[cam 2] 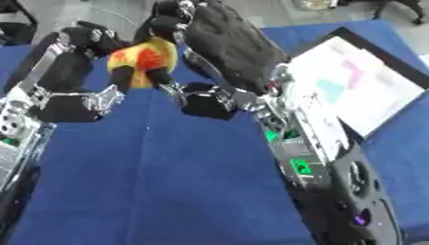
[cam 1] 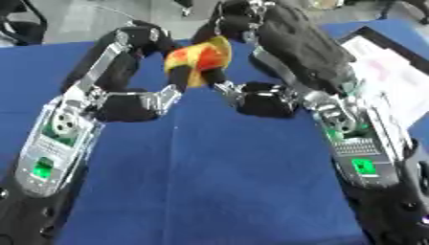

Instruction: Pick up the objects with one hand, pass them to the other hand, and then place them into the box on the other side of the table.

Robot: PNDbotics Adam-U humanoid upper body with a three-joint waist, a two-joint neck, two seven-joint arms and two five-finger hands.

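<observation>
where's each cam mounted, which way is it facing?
Left eye view: in the head, looking down at the blue table; both forearms show, left hand and right hand meeting at a yellow-and-red object.
Right eye view: same head, same downward aim; more of the box shows at right.
Shared: hands, object, table.

Yellow toy (cam 1: 199, 58) (orange-red patches), blue table (cam 1: 218, 186).

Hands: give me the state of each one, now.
Left hand: fingers curled on the yellow-and-red object.
Right hand: fingers curled on the same object.
</observation>
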